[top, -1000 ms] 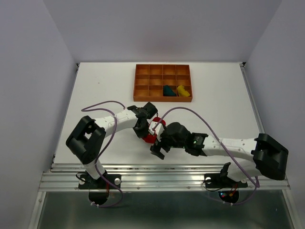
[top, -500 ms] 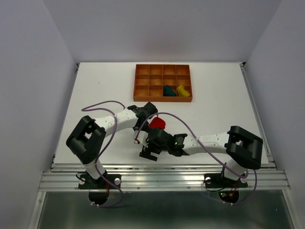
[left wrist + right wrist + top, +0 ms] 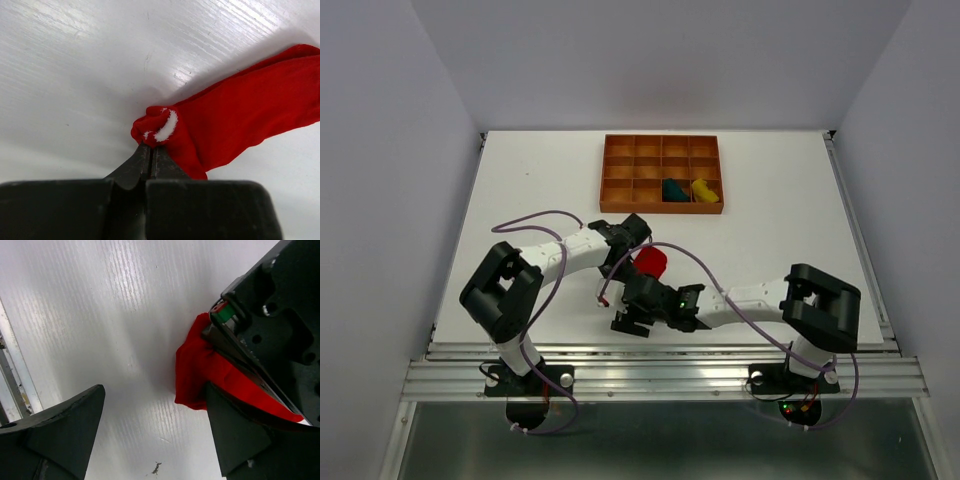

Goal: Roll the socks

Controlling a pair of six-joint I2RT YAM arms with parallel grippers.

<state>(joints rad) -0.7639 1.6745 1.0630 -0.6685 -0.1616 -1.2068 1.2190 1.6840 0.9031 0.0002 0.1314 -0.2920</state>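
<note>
1. Left wrist view shows the left tool pressed together, pinching the bunched end of the red sock. The rest of the sock stretches away over the tabletop.
2. The right tool hangs spread just beside that sock, gripping nothing.
3. The teal sock and yellow sock sit bundled in the tray, so this looks like the last roll, barely begun.
4. Next, I judge, the right tool must close on the sock while the left lets go.

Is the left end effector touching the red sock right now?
Touching. The left wrist view shows the left end effector shut, its tips pinching the bunched end of the red sock with no gap.
</note>
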